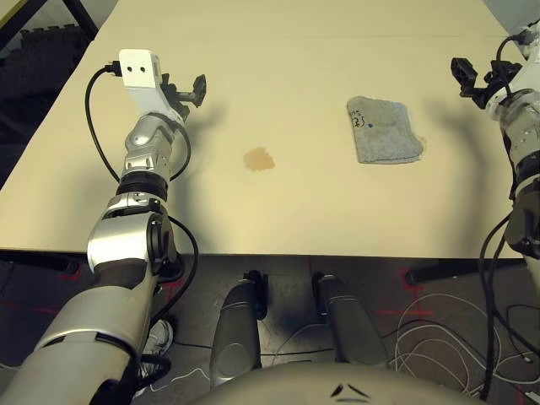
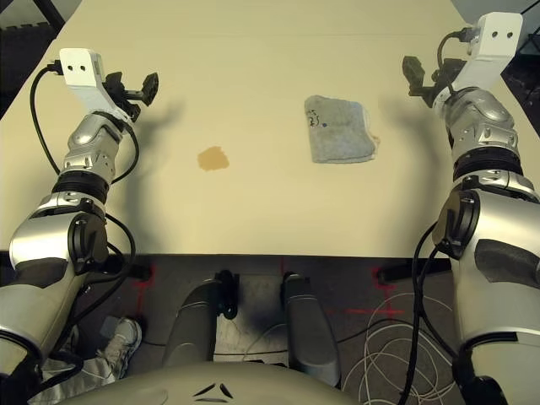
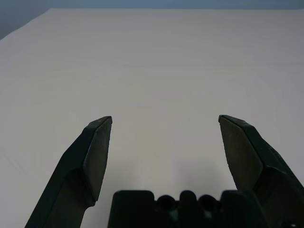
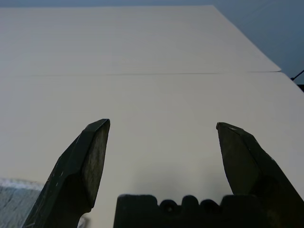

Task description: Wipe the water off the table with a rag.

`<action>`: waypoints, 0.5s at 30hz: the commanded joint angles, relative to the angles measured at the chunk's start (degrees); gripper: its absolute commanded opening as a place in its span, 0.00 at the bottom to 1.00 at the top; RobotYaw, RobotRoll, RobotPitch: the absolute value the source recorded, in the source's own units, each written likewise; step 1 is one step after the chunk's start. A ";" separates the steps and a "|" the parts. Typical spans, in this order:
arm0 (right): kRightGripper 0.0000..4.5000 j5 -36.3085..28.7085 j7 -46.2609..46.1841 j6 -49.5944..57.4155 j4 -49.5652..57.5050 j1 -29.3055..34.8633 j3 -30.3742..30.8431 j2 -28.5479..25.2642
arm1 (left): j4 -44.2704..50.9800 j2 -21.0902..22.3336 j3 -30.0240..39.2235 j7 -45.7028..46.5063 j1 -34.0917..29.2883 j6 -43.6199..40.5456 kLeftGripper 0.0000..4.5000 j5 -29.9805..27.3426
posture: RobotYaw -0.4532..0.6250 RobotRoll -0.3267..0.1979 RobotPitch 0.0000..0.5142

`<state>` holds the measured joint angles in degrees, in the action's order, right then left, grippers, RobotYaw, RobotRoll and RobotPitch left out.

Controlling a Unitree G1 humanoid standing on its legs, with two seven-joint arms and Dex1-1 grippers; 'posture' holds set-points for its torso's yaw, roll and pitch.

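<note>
See a grey rag (image 1: 386, 133) lying flat on the pale beige worktop (image 1: 295, 211), roughly rectangular, rounded at the corners and lightly rumpled; note dark scribbled marks towards its eleven o'clock corner, plus a small blue spot; find a soft, fuzzy weave in the cloth, against matte, smooth board with straight edges; make out a faint tan tint on the board by its three o'clock edge.

See the water (image 1: 259, 159) as a flat, irregular amber-brown patch, smaller than the rag and well apart from it; place it at about twelve o'clock from the robot's body, with the rag nearer one o'clock; reach the rag from the patch between two and three o'clock.

Hold the right hand (image 4: 163, 124) wide and empty above the worktop, with the rag at its eight o'clock; hold the left hand (image 3: 165, 118) wide and empty too, with the water between its four and five o'clock.
</note>
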<state>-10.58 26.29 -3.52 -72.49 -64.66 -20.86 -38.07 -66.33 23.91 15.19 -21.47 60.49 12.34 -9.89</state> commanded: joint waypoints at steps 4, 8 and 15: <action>0.99 -0.90 -0.36 -1.09 -1.08 2.37 -1.35 -0.22 | -1.27 0.51 -0.13 0.28 1.21 -0.72 1.00 0.55 | 0.24 0.62 0.53; 0.99 -2.21 2.34 4.72 -1.28 0.19 -2.05 -1.11 | -1.15 0.92 -0.93 -2.25 2.24 -1.41 1.00 0.94 | 0.25 0.62 0.53; 0.99 -1.75 17.81 37.60 -2.82 -4.45 1.66 -7.13 | -1.09 7.32 -3.17 -19.00 6.16 -7.83 1.00 1.07 | 0.26 0.62 0.56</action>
<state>-13.19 40.26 25.70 -74.21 -68.66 -20.76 -43.11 -66.46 29.44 12.88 -35.15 65.42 7.23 -9.20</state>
